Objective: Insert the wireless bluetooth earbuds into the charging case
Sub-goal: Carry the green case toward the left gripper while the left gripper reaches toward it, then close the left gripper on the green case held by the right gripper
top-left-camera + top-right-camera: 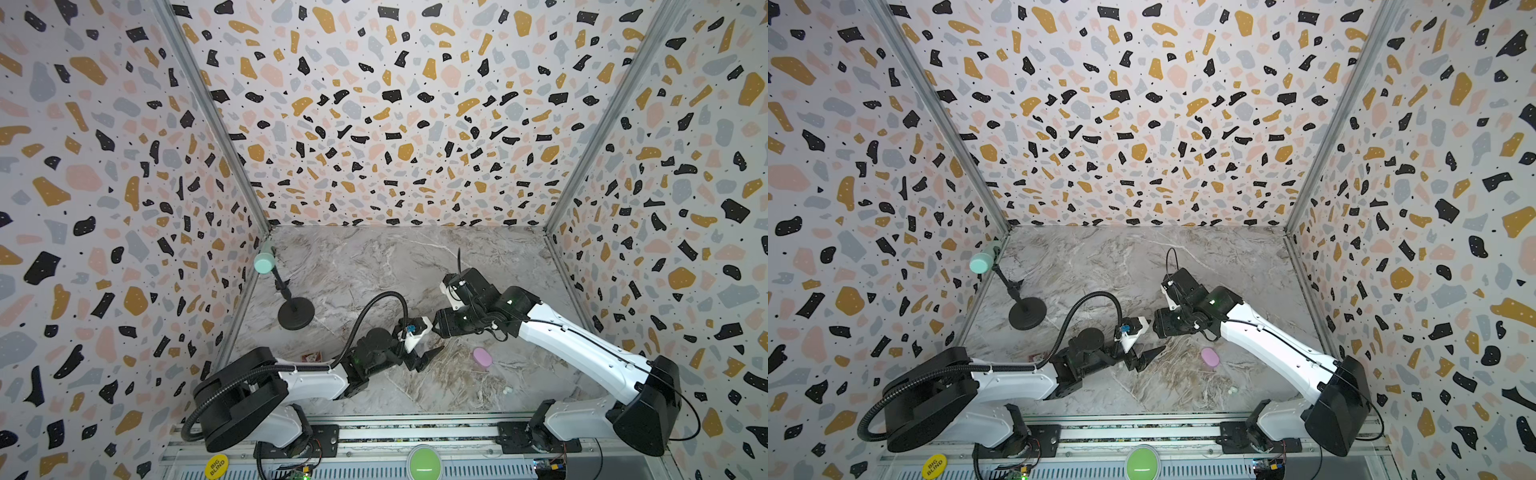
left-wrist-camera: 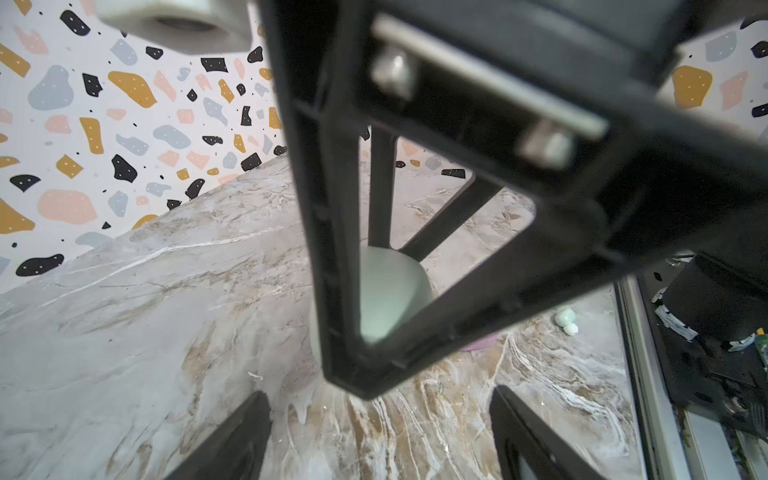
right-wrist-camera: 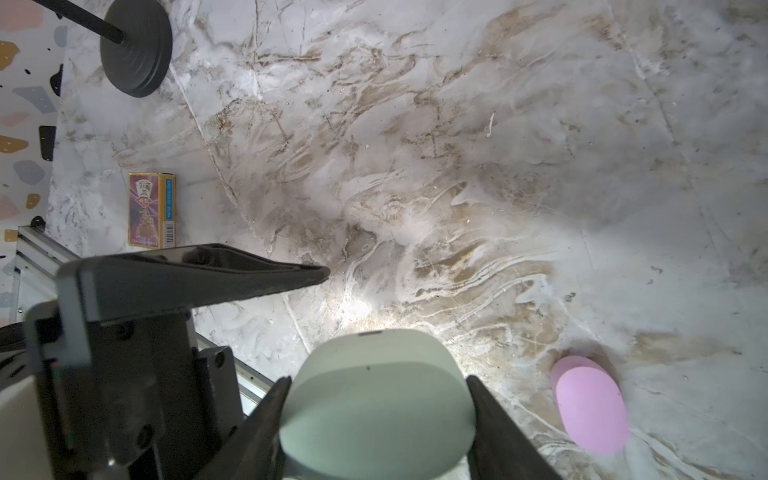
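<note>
My right gripper [image 3: 378,382] is shut on a pale mint oval charging case [image 3: 374,415], one jaw on each side of it, held above the marble table. In the left wrist view the same case [image 2: 390,291] shows through the frame of a right finger [image 2: 332,249]. My left gripper [image 2: 378,415] is open, with nothing between its jaws, just below and in front of the right gripper [image 1: 436,330]. A lilac-pink case [image 1: 482,357] lies shut on the table to the right. Two pale mint-white earbuds [image 1: 507,390] lie together near the front edge, also visible in the left wrist view [image 2: 566,321].
A black round-based stand with a mint head [image 1: 295,311] is at the back left. A small card box [image 3: 151,210] lies by the left arm. The front rail carries a green button [image 1: 424,463]. Patterned walls close in three sides.
</note>
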### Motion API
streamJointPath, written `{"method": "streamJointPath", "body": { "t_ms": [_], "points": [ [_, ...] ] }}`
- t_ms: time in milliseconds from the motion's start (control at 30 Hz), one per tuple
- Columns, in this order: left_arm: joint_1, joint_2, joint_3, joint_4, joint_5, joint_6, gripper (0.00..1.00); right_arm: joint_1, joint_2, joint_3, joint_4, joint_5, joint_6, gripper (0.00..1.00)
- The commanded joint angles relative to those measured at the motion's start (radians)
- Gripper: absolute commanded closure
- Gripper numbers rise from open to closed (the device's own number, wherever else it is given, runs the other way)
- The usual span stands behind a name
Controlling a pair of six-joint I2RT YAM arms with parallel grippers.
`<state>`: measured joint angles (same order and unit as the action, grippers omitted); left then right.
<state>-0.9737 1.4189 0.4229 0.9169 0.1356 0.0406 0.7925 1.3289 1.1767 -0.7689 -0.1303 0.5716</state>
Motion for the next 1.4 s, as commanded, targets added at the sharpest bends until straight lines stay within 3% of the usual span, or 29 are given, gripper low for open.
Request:
{"method": "streamJointPath", "body": {
  "t_ms": [0, 833, 1367],
  "points": [
    [-0.01, 0.017, 0.041, 0.101, 0.03, 0.012, 0.21, 0.009, -0.027, -0.007, 0.02, -0.016, 0.024, 0.44],
    [-0.012, 0.094, 0.096, 0.097, 0.006, 0.01, 0.44, 0.037, -0.023, 0.005, 0.045, -0.032, 0.054, 0.45],
    [-0.02, 0.104, 0.06, 0.125, -0.045, 0.035, 0.38, 0.036, -0.043, -0.005, 0.056, -0.035, 0.102, 0.46]
  ]
}}
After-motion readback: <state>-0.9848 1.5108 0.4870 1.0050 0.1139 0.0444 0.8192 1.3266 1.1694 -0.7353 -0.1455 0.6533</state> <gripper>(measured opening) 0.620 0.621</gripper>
